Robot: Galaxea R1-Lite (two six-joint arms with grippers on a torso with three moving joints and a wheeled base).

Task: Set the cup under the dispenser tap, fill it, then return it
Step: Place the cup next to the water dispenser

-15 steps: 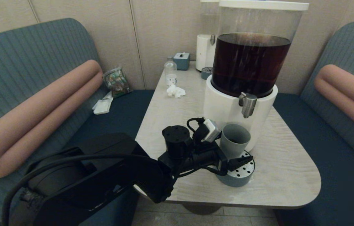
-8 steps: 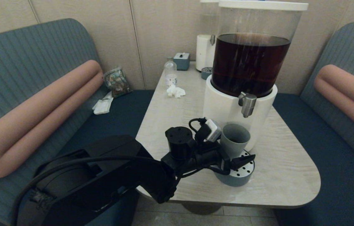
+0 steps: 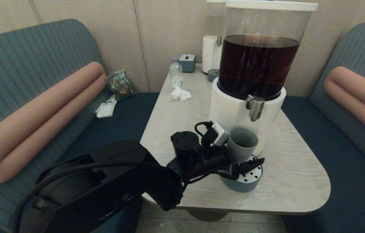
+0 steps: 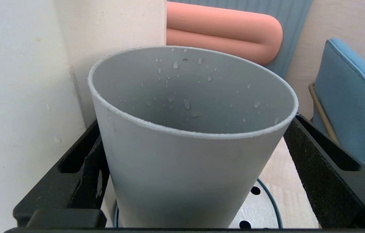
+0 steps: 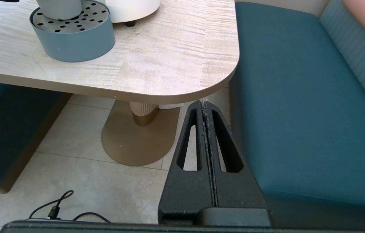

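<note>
Left to right across the booth. A grey-blue bench back (image 3: 37,61) with a salmon bolster (image 3: 40,116) fills the left side; a crinkled snack packet (image 3: 120,84) and a white folded cloth (image 3: 106,109) lie on its dark seat.

The left arm reaches from the lower left over the near edge of the pale wood-grain table (image 3: 292,181). Its left gripper (image 3: 239,160) is at the cup (image 3: 242,144), fingers spread wide with one on each side of the cup's wall. In the left wrist view the cup (image 4: 185,145) stands between the two black fingers (image 4: 318,171); whether they press the wall or stand just off it cannot be told. Droplets cling to the cup's inner wall.

The cup stands upright on a low round tray with a perforated metal top (image 3: 250,179), just before the white base of the big dispenser (image 3: 234,113). The dispenser tap (image 3: 255,108) hangs above the cup, slightly towards the right. Dark brown liquid shows in the clear tank (image 3: 258,64).

At the table's far end stand a small clear bottle (image 3: 175,76), a crumpled tissue (image 3: 181,94), a small grey-blue box (image 3: 187,62) and a smaller white dispenser (image 3: 211,55).

The right gripper (image 5: 205,106) is parked low beside the table's near right corner, above the tiled floor, its fingers pressed together with nothing between them. A second bench (image 3: 357,97) closes the right side.
</note>
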